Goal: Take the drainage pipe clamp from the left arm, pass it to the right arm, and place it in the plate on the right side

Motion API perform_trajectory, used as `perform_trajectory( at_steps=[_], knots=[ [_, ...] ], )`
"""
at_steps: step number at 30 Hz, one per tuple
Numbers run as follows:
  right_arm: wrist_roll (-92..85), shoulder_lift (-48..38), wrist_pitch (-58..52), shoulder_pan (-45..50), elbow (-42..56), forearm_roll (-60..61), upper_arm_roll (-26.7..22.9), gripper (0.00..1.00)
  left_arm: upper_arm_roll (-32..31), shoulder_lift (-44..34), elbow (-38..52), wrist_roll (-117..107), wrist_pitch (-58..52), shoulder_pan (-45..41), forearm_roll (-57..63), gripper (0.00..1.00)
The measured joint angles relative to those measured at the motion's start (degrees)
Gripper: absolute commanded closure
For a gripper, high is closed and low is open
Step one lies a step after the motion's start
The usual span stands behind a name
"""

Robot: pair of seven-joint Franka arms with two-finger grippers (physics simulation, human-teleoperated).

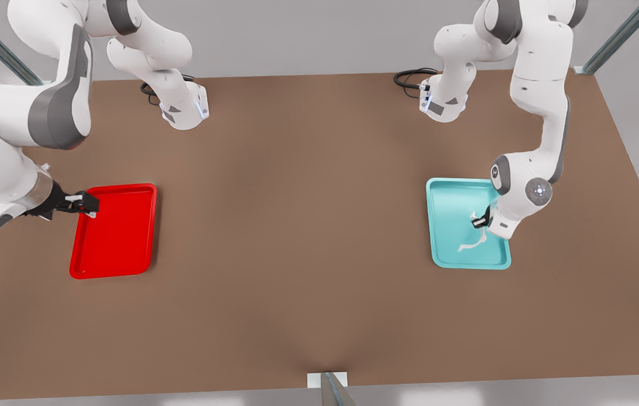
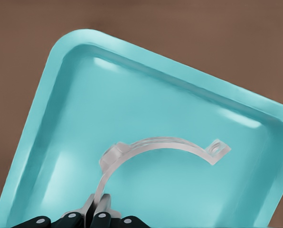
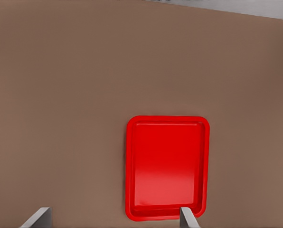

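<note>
Left gripper (image 2: 95, 209) has its fingers pinched on one end of the drainage pipe clamp (image 2: 153, 148), over the teal tray (image 2: 51, 118); thin, light, probably springy, so grab mid-arc. Right gripper (image 1: 87, 203) waits spread above the plate (image 1: 114, 248)

Front view overhead; wrists perhaps face downward.

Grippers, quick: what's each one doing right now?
Left gripper: shut on the drainage pipe clamp, over the teal tray.
Right gripper: open, empty, above the plate.
</note>
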Motion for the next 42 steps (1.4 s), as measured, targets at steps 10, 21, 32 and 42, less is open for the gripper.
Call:
perform_trajectory(
  at_steps=[10, 21, 32, 42],
  knots=[
    [-10.6, 7.7, 1.3, 20.9, -1.4, 6.9, 1.2, 0.00, -5.3, 7.0, 25.8, 0.2, -11.3, -13.9, 0.3, 0.79],
    [-23.2, 12.1, 28.4, 33.7, -13.7, 21.8, 2.2, 0.00, -10.2, 15.0, 39.7, 0.1, -15.9, -21.0, 0.6, 0.79],
    [-41.8, 17.9, 59.6, 33.8, -16.0, 32.2, 3.3, 0.00, -10.4, 18.8, 45.0, -1.0, -17.2, -23.7, 0.2, 0.79],
    [-51.4, 24.2, 68.0, 32.9, -9.3, 32.5, 3.1, 0.00, -10.8, 19.7, 46.2, -1.7, -17.6, -23.7, 0.2, 0.79]
  ],
)
